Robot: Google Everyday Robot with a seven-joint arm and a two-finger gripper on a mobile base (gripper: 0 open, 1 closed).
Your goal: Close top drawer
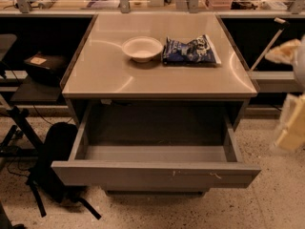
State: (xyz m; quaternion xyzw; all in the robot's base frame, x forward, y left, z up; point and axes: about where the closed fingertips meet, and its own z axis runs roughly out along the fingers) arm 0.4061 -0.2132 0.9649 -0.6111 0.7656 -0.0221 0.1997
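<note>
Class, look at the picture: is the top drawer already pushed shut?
No: the top drawer stands pulled far out, and the gripper hangs at the picture's right edge, not touching it.

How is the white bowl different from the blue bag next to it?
The bowl is white and round; the bag is dark blue and roughly rectangular. The bowl stands open side up and looks empty; the bag lies flat and crinkled. The bowl is left of the bag. Both rest on the countertop above the open top drawer. The end effector is at the view's right edge, away from both.
</note>
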